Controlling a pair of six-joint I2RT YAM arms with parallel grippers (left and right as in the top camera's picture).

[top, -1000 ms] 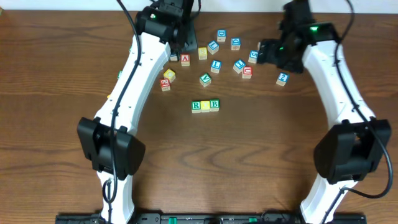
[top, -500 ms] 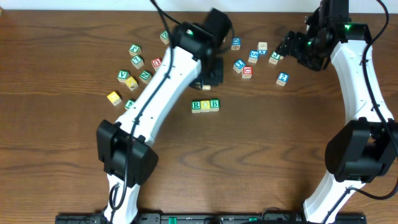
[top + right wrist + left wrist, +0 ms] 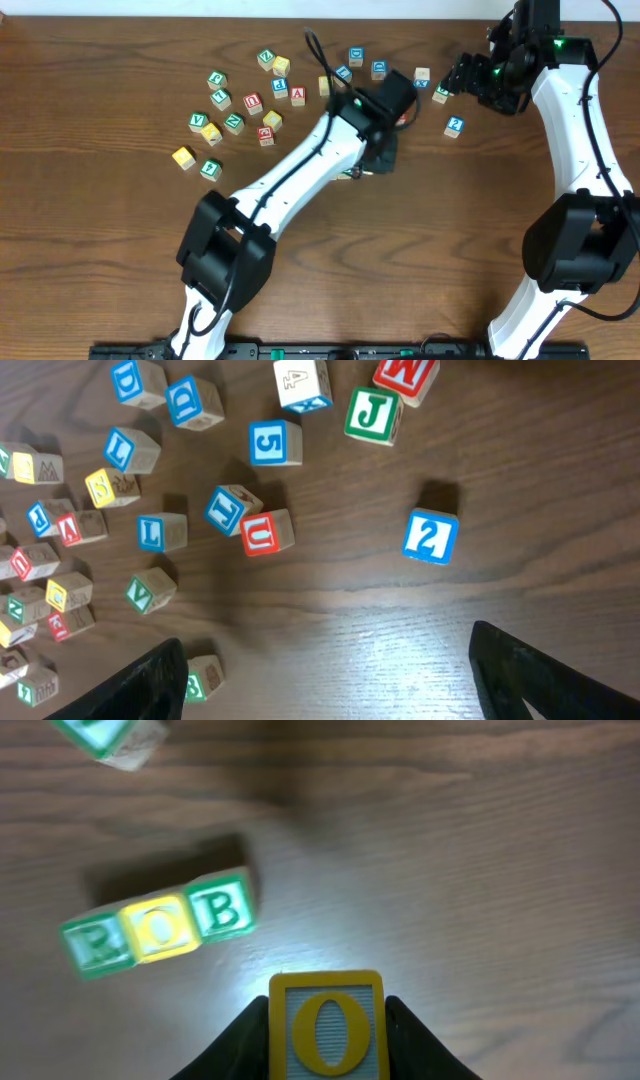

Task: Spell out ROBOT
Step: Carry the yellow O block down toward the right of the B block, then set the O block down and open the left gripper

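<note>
— Where is the second O at this moment?

— The left fingers (image 3: 238, 1045) are clamped on it. This yellow O cube (image 3: 327, 1025) has its letter upward and hangs over the tabletop (image 3: 480, 870), near the row but apart from it. How high it is, I cannot tell.

— And the row itself?

— It reads R cube (image 3: 92, 945), first O cube (image 3: 160, 928), B cube (image 3: 222, 908), each touching the next. It lies a little slanted compared with the held cube.

— So the place is just after the B. What could go wrong?

— I worry about the finger on the B side. The cube is held by its two sides, so one finger must come down between it and the B cube. If it comes too close, it pushes the B and breaks the row. If it is too far, a gap is left. The cube may also land turned against the slant.

— The other arm?

— The right fingers (image 3: 540, 675) stand wide apart with nothing between them, above the scattered cubes (image 3: 150, 532) and a blue 2 cube (image 3: 430, 537). The T cube I cannot pick out with certainty.
</note>
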